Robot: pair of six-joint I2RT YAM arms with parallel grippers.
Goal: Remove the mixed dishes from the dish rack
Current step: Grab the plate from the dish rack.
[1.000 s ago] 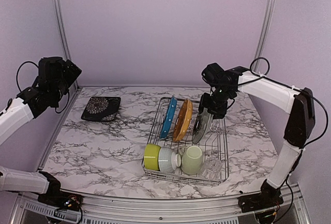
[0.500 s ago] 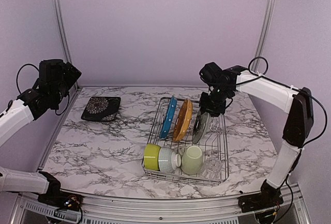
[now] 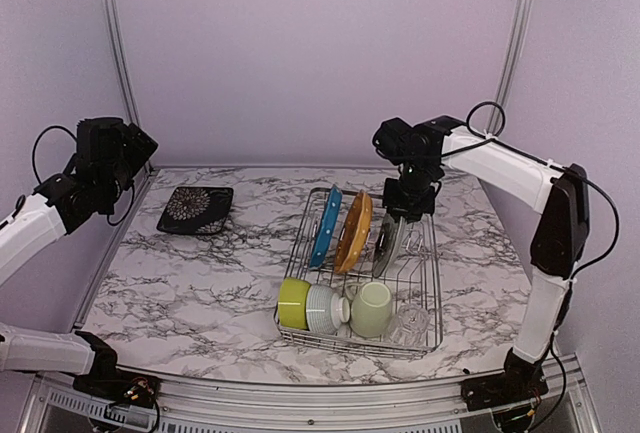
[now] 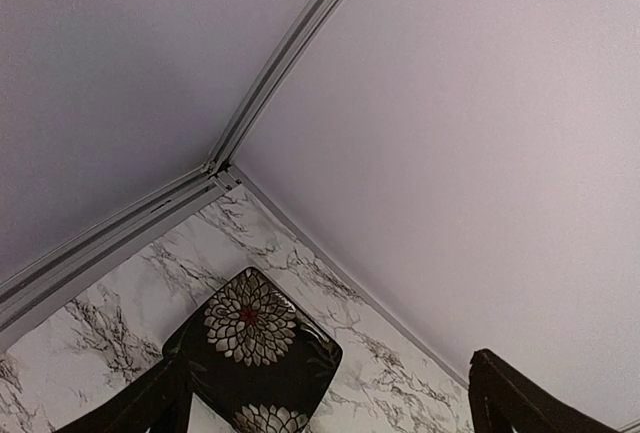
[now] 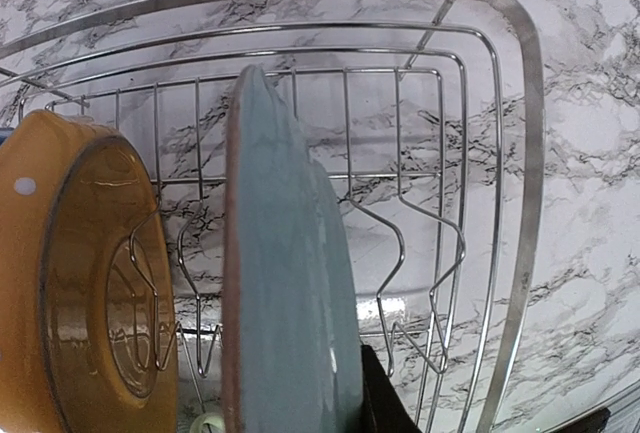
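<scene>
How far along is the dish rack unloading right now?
Done: only the black plate lies out on the table. In hand: the right gripper pinches the top rim of the pale grey-green plate. Left in the dish rack: blue plate, orange plate, lime-green bowl, white ribbed bowl, mug, glass.

I can read no text, label, brand or number in any of my three views. The only markings I can make out are a flower pattern on the black plate lying on the tabletop and white dots on the orange and blue plates, and those are ornament, not writing.
</scene>
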